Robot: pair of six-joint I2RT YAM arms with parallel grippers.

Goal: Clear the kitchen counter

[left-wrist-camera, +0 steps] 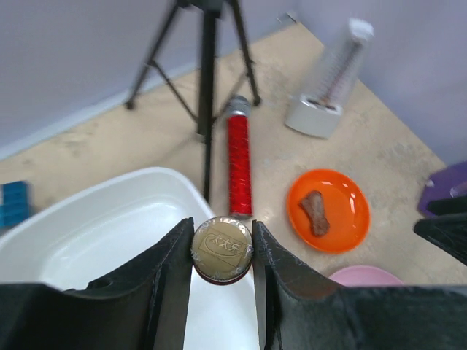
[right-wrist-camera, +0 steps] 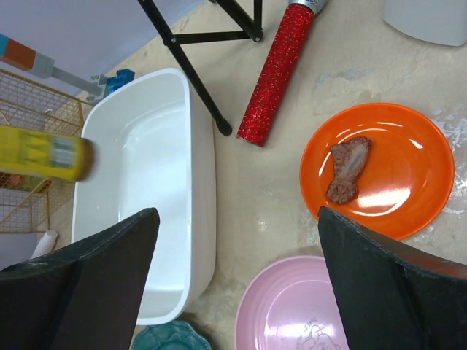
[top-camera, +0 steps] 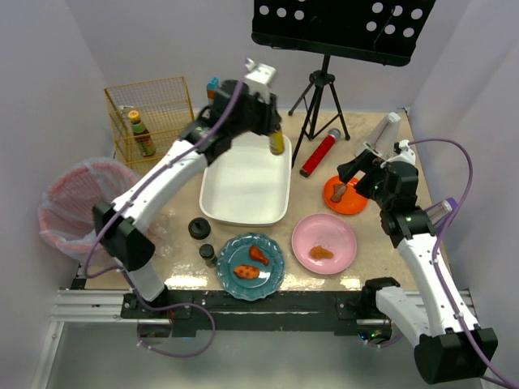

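Left gripper: pinching the yellow bottle above the white tub, likely so you can release it in the wire basket.
Right gripper: spread wide over the orange plate, empty.
Kitchen counter: beneath both arms, not yet cleared.

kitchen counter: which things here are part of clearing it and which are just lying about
Likely part of the job: kitchen counter, yellow bottle in the left tool, white tub, wire basket, orange plate, pink plate, teal plate, red microphone.
Seemingly not in play now: music stand, pink bin.
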